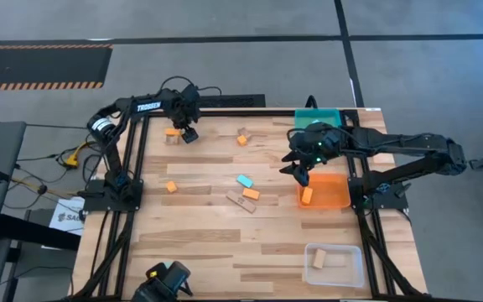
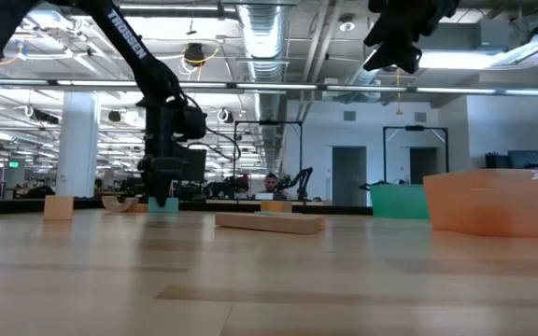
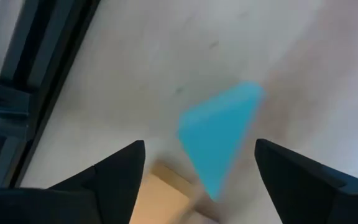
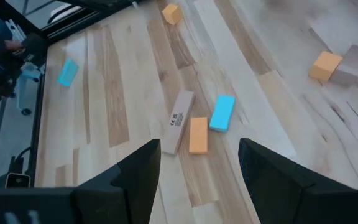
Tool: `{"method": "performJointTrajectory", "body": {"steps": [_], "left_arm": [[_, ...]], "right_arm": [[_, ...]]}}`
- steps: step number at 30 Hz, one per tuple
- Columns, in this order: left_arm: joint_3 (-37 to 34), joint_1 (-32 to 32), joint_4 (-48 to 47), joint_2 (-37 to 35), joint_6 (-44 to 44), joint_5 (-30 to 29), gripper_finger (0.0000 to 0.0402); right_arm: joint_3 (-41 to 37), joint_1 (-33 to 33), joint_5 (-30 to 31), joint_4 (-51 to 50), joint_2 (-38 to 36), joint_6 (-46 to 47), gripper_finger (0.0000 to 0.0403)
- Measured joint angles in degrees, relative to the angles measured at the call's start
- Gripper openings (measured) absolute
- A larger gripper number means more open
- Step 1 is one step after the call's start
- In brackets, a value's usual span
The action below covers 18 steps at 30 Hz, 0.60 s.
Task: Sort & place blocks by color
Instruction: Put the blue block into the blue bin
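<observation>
- Right now your left gripper (image 1: pixel 189 134) sits low at the far left of the table (image 1: pixel 225 243), jaws spread wide with a cyan block (image 3: pixel 219 134) lying free between the fingers (image 3: pixel 114 168), just beside a tan block (image 1: pixel 171 139) with an orange block (image 1: pixel 173 132) touching it.
- Close only once both fingers bracket the cyan block squarely; it lies skewed to them in the left wrist view, so turn the wrist first, I'd judge.
- Watch the orange block under the left finger: it looks close enough to get pinched along with the cyan one.
- Your right gripper (image 1: pixel 300 170) hangs high by the orange bin's (image 1: pixel 342 201) edge, jaws wide and holding nothing; an orange block (image 1: pixel 307 195) already lies in that bin.
- Loose blocks mid-table: a second cyan block (image 1: pixel 244 180), an orange block (image 1: pixel 251 194) touching a long tan block (image 1: pixel 241 201), another orange block (image 1: pixel 170 187) further left, and a tan and orange pair (image 1: pixel 242 137) near the far edge.
- Next stop for cyan should be the teal bin (image 1: pixel 319 116) at the far right; the clear bin (image 1: pixel 335 265) near you holds tan pieces.
- Readable writing: "TROSSEN" on the left arm (image 1: pixel 148 106); the long tan block carries a small printed label (image 4: pixel 178 119), too small to read.
</observation>
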Motion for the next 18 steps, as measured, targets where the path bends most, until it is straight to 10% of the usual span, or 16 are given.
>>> {"method": "performJointTrajectory", "body": {"steps": [18], "left_arm": [[0.57, -0.11, 5.25, 1.91, -2.76, 5.87, 0.0281]], "right_arm": [[0.0, -0.2, -1.22, 0.04, 0.0, -1.05, 0.024]]}}
